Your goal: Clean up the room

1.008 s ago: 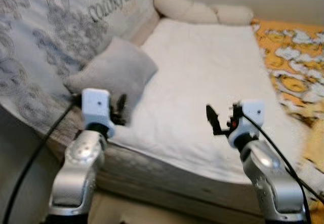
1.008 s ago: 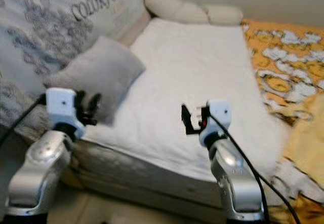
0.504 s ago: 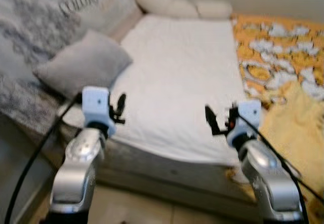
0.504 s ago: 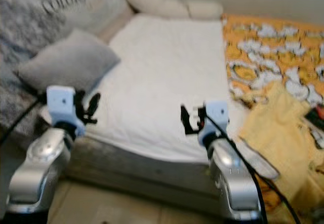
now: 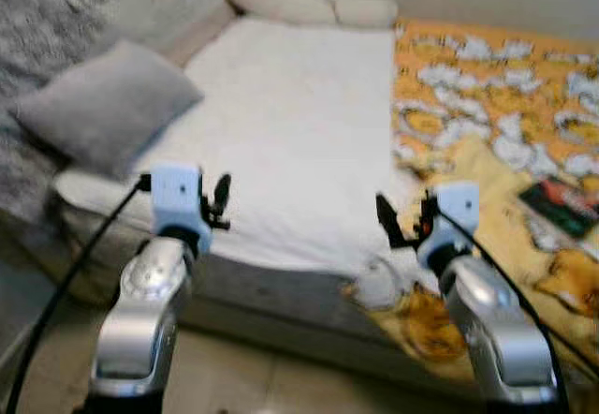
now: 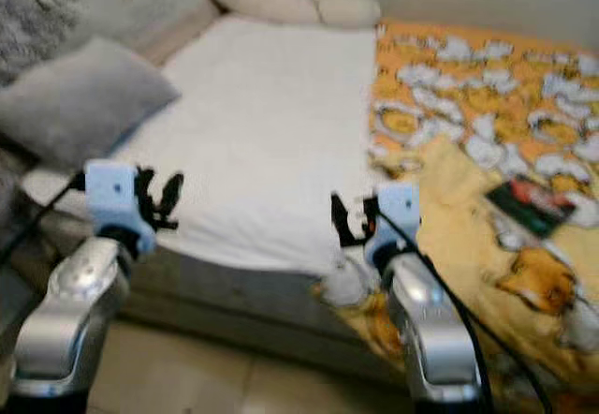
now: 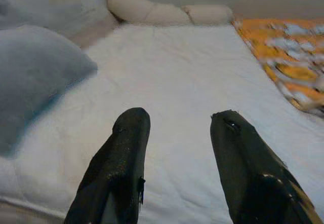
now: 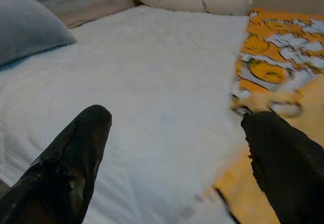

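White bed (image 5: 299, 133), tiled floor (image 5: 234, 386)

The broad white quilted blanket (image 5: 299, 124) covering the middle of the bed lies flat and bare, open to a reach from the near edge up to the head. On the robot's left, a soft grey square cushion (image 5: 98, 105) rests on that blanket's edge and blocks the left side. At the far end, a long cream bolster pillow (image 5: 304, 4) closes off the head of the bed. To the right, a rumpled orange and yellow cartoon-print bedspread (image 6: 487, 142) lies in folds, with a small dark green and red packet (image 6: 535, 204) on it. Left end effector (image 7: 177, 127) and right end effector (image 8: 177, 127) are both spread, hovering over the blanket's near edge.
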Robot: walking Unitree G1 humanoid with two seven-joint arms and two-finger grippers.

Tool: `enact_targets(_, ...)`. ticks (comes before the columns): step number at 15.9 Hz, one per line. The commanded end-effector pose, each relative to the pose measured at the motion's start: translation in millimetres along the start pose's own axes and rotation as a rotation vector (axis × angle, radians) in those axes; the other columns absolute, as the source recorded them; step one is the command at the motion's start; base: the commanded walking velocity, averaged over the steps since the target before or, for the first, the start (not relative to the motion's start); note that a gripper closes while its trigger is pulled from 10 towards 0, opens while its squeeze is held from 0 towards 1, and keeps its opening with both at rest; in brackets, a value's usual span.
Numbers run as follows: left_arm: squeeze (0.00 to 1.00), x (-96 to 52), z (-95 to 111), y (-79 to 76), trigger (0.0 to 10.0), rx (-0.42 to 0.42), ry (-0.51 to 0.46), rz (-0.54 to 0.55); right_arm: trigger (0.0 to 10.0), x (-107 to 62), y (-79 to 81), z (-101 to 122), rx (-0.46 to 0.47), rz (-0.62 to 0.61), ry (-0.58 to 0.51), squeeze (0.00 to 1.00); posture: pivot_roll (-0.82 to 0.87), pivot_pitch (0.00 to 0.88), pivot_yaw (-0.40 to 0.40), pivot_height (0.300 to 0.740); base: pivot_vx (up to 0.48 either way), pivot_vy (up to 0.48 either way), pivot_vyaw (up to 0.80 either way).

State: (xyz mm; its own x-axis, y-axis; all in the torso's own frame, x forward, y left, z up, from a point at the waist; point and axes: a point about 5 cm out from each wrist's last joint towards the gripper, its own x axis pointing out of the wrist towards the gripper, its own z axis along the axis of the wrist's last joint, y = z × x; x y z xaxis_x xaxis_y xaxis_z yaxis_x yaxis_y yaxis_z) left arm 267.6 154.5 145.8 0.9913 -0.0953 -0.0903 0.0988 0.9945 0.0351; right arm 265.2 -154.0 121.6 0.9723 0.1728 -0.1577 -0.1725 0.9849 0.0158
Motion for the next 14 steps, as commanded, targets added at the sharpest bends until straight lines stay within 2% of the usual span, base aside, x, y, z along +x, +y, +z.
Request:
enact_targets(1,0.24,-0.4,3,-5.7,10.0,-0.003,-0.009,-0.017,10.0,-1.6,-7.9,-3,0.013,-0.02,0.013,0.0,0.04,0.007,0.012,0.74,0.0,-0.431,0.0)
enact_targets(5,0.24,-4.6,-4,-1.7,10.0,-0.01,0.015,-0.009,10.0,-4.3,-10.1,-2,-0.024,-0.02,0.017,0.0,0.0,0.007,0.027,0.74,0.0,-0.434,0.0)
enact_targets(8,0.24,-11.0,-9,4.9,10.0,-0.008,0.023,0.016,10.0,-11.7,-17.7,-3,-0.024,-0.03,0.025,0.0,-0.02,0.009,0.022,0.74,0.0,-0.433,0.0)
enact_targets(14,0.25,-19.1,-13,15.1,10.0,0.003,0.028,0.047,10.0,-16.0,-29.2,-6,-0.038,-0.059,0.04,0.0,-0.01,0.012,0.008,0.74,0.0,-0.434,0.0)
